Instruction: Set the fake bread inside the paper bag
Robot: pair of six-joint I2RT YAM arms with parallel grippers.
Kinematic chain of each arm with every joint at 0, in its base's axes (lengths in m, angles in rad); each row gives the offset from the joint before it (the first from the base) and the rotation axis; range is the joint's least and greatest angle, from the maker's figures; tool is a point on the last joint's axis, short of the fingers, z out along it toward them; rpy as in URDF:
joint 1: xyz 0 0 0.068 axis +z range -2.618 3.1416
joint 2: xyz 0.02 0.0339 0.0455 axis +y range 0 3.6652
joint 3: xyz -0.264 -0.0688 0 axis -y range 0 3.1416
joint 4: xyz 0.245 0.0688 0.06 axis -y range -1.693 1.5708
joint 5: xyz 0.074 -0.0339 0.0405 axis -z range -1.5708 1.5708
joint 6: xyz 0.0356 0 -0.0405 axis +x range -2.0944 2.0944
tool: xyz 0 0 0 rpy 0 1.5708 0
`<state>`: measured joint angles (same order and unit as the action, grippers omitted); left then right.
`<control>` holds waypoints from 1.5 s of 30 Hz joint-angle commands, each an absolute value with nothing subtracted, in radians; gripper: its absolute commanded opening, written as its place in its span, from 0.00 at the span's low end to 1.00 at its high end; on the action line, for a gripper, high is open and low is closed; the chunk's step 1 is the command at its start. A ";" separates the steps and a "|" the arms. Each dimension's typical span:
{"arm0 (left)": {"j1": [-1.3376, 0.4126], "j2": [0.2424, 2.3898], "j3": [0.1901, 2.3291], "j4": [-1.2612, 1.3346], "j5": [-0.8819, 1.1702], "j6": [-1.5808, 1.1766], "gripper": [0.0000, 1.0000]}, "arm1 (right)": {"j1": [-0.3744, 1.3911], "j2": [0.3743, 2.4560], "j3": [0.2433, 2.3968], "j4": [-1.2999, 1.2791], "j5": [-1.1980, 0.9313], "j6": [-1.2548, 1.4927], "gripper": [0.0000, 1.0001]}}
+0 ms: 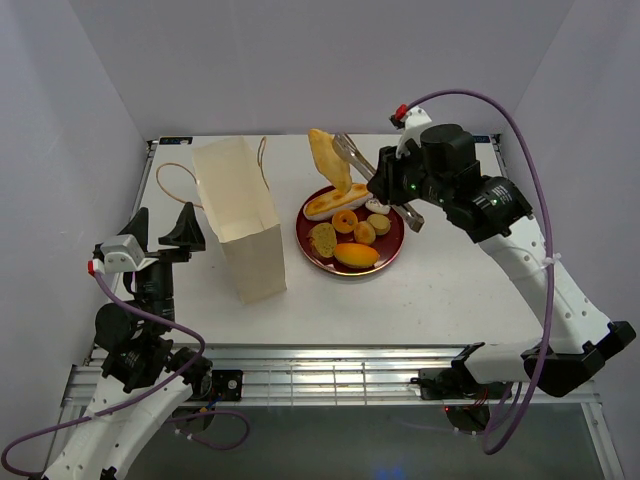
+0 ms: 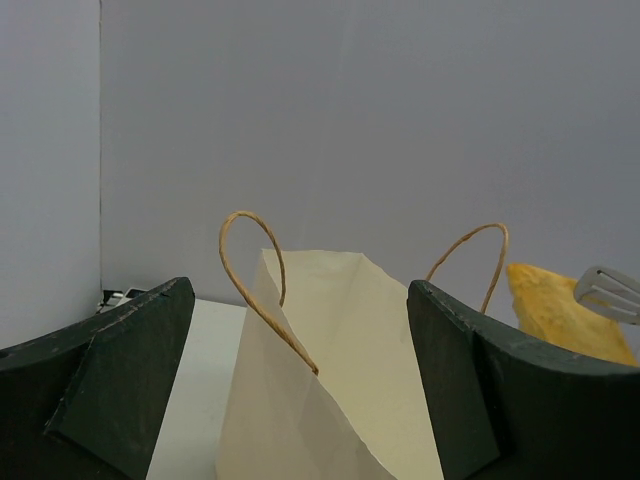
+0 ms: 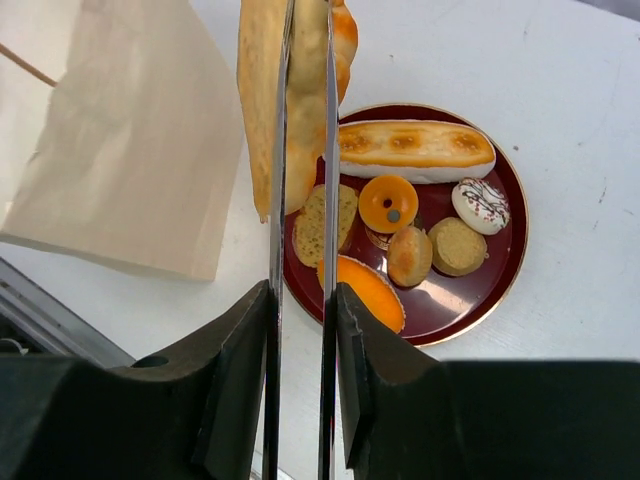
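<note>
Fake bread (image 1: 330, 158), one yellow piece, hangs in tongs (image 1: 352, 152) that my right jaws clamp shut, raised over the plate (image 1: 396, 248) for the carry left to the paper bag (image 1: 240, 215). My left jaws gape beside the upright bag, probably to steady it. Other breads (image 1: 356, 255) wait on the plate; white surface (image 1: 450, 290), bare pale walls (image 1: 330, 60).

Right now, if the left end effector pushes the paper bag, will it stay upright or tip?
The paper bag would likely tip or slide, since it stands tall on a narrow base. Its thin, creased paper walls would probably cave in before resisting.
</note>
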<state>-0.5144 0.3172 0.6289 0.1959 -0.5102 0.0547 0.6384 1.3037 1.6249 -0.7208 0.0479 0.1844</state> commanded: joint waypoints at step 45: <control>-0.520 0.316 0.598 0.236 -0.557 0.103 0.98 | 0.934 1.568 2.097 -0.652 -0.118 0.193 0.37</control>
